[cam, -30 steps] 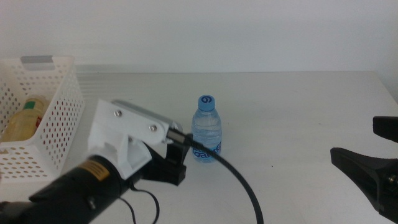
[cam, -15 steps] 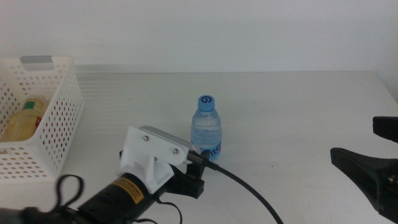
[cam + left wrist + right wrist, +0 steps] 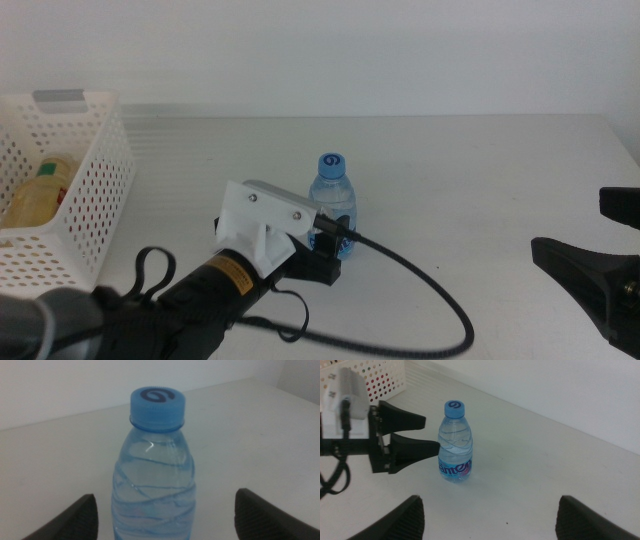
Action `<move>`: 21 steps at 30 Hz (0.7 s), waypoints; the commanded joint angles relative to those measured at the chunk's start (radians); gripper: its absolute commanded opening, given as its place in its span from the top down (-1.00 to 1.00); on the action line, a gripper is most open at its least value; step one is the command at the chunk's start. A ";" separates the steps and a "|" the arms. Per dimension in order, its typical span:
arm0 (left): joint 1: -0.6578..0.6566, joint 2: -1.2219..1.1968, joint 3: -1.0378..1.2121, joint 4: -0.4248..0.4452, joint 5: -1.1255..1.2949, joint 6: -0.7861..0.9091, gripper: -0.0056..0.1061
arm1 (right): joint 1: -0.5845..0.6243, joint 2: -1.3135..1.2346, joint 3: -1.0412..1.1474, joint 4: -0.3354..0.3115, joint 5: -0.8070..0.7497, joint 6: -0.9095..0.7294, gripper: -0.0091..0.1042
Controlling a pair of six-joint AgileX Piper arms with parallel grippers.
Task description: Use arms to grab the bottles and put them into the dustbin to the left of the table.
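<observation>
A clear water bottle (image 3: 332, 203) with a blue cap and blue label stands upright mid-table. My left gripper (image 3: 328, 243) is open at its lower body. In the left wrist view the bottle (image 3: 155, 475) stands ahead of the gap between the jaws of the left gripper (image 3: 165, 496), which do not press it. The right wrist view shows the bottle (image 3: 455, 442) with the left gripper (image 3: 431, 433) reaching its side. The white perforated dustbin (image 3: 95, 200) stands at the far left with a yellow tea bottle (image 3: 38, 192) lying inside. My right gripper (image 3: 568, 224) waits open at the right edge.
A black cable (image 3: 420, 290) trails from the left arm's wrist across the table in front of the bottle. The dustbin's corner (image 3: 380, 377) shows behind the left arm in the right wrist view. The table's right edge (image 3: 625, 140) lies beyond the right gripper.
The left arm has swung right and forward from beside the dustbin to the water bottle, bringing its open jaws up to the bottle's side. The right arm and the bottle have not moved.
</observation>
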 commanded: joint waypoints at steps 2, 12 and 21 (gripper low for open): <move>0.030 0.004 -0.057 0.070 -0.074 -0.051 -0.69 | 0.002 0.000 -0.024 -0.009 -0.070 -0.013 -0.38; 0.040 0.144 -0.182 0.103 -0.074 -0.086 -0.69 | 0.002 0.000 -0.024 -0.009 -0.070 -0.013 -0.38; 0.040 0.266 -0.289 0.063 -0.081 -0.086 -0.69 | 0.002 0.000 -0.024 -0.009 -0.070 -0.013 -0.38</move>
